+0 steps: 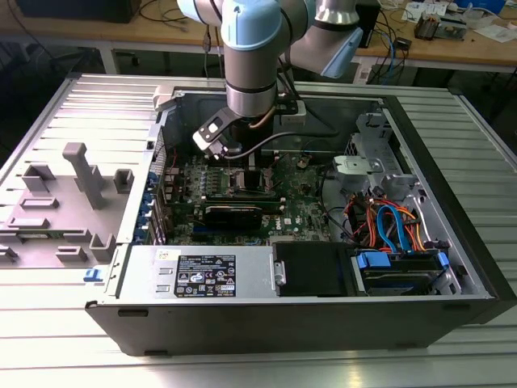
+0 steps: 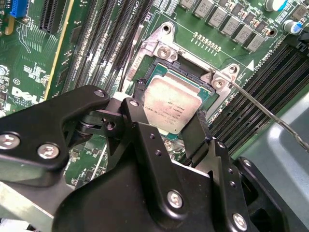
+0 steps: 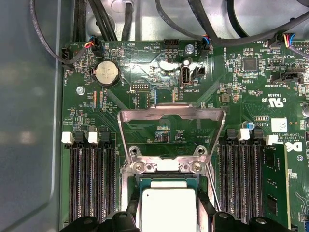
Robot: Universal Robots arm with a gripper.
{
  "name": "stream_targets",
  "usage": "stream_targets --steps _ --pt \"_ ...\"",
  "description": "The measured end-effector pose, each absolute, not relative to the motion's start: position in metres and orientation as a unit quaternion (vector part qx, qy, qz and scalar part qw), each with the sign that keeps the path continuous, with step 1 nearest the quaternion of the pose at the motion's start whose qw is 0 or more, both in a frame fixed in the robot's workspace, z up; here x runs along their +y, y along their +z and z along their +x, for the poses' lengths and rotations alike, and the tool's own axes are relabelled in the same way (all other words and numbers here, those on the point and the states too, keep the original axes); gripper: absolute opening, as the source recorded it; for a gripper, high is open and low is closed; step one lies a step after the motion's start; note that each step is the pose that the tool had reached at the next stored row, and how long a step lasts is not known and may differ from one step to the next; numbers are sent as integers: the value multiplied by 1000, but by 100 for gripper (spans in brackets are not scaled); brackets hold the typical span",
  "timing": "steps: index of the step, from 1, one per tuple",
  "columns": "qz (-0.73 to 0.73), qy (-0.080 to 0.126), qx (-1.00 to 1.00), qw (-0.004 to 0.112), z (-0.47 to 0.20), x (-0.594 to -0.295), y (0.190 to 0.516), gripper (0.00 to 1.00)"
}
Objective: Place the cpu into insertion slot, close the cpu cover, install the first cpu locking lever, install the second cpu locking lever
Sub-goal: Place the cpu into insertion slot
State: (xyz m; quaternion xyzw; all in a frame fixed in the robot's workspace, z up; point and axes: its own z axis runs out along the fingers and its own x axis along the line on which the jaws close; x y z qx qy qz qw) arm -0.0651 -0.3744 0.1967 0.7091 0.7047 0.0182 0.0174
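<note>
Black jaws on your arm clasp the cpu by two opposite edges, right at the insertion slot in the green board, while the cpu cover stands raised open beside it. You are at the placing step, by the look of it; seating calls for the cpu kept level and square.

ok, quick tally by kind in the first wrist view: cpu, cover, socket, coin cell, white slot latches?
cpu: 1
cpu cover: 1
insertion slot: 1
coin cell battery: 1
white slot latches: 4
Total: 8
</note>
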Motion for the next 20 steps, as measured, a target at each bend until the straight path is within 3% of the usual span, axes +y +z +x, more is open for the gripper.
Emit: stream_targets --steps 2,5,20 --pt "709 19 705 17 -65 -374 196 55" --pt "709 18 705 17 -65 -374 197 68" --pt "710 19 703 17 -75 -374 197 68"
